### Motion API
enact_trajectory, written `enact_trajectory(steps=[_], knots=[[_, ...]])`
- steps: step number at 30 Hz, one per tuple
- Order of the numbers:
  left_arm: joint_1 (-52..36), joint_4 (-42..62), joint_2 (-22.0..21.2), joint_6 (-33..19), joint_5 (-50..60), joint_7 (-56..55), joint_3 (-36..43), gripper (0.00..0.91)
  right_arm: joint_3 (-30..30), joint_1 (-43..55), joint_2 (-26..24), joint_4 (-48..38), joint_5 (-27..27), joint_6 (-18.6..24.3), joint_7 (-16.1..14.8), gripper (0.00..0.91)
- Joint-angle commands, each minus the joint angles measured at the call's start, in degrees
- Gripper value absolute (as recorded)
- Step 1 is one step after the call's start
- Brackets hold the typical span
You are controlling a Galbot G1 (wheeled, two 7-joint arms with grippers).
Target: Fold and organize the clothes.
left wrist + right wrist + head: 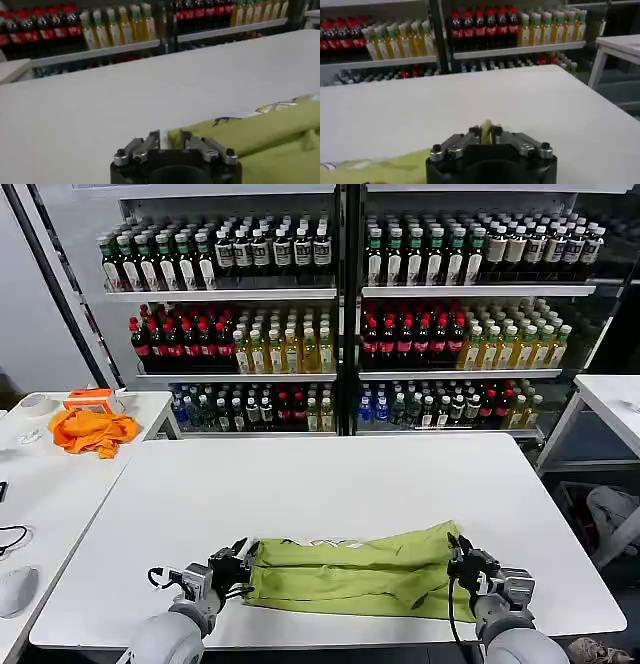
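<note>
Shirt count is one: T-shirt [350, 572], right tool [462, 557] clamped on it, left tool [240, 564] spread apart.

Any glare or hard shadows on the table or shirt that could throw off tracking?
Head view: table evenly lit, no hot spots; soft shading in the folds of the T-shirt. Left wrist view: flat light, faint shadow under the shirt edge by the left gripper, jaws open. Right wrist view: no glare; right gripper jaws shut on a green fold.
</note>
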Motion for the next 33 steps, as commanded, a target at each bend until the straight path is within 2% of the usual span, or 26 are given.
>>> enact_trajectory(steps=[1, 12, 18, 19, 20, 21, 22, 23, 33], knots=[[2.0, -1.9, -2.7, -2.9, 2.6, -5.4, -0.8, 0.907, -0.4, -1.5, 0.3, 0.1, -4.0, 0.2, -0.2, 0.907], [9.4, -5.4, -12.5, -3.1, 2.9, -9.4, -0.1, 0.907, 1.6, -5.0, 1.4, 2.7, -5.2, 1.2, -0.1, 0.907], [10.1, -2.0, -17.7, -4.5, 6.2, -10.5, 1.3, 0.907, 1.3, -6.2, 2.2, 2.7, -6.7, 2.0, -0.1, 0.907], [9.7, -1.7, -18.1, -4.5, 6.4, -10.8, 1.2, 0.867, 1.3, -6.4, 2.2, 2.8, -6.7, 2.0, -0.1, 0.907], [9.2, -1.2, -18.4, -4.5, 6.8, -11.0, 1.2, 0.363, 1.3, -6.7, 2.1, 3.0, -6.6, 2.1, -0.2, 0.907], [8.8, -0.8, -18.4, -4.5, 7.1, -11.0, 1.3, 0.191, 1.3, -6.7, 2.1, 3.1, -6.7, 2.1, -0.2, 0.907], [8.7, -0.7, -18.4, -4.5, 7.2, -11.1, 1.4, 0.081, 1.3, -6.9, 2.1, 3.2, -6.7, 2.1, -0.1, 0.907], [8.7, -0.7, -18.3, -4.6, 7.3, -11.0, 1.6, 0.02, 1.3, -7.0, 2.1, 3.2, -6.7, 2.1, -0.1, 0.907], [10.8, -0.6, -18.9, -5.9, 6.2, -10.7, 1.6, 0.02, 1.3, -7.6, 2.8, 3.9, -6.9, 2.4, 0.0, 0.907]])
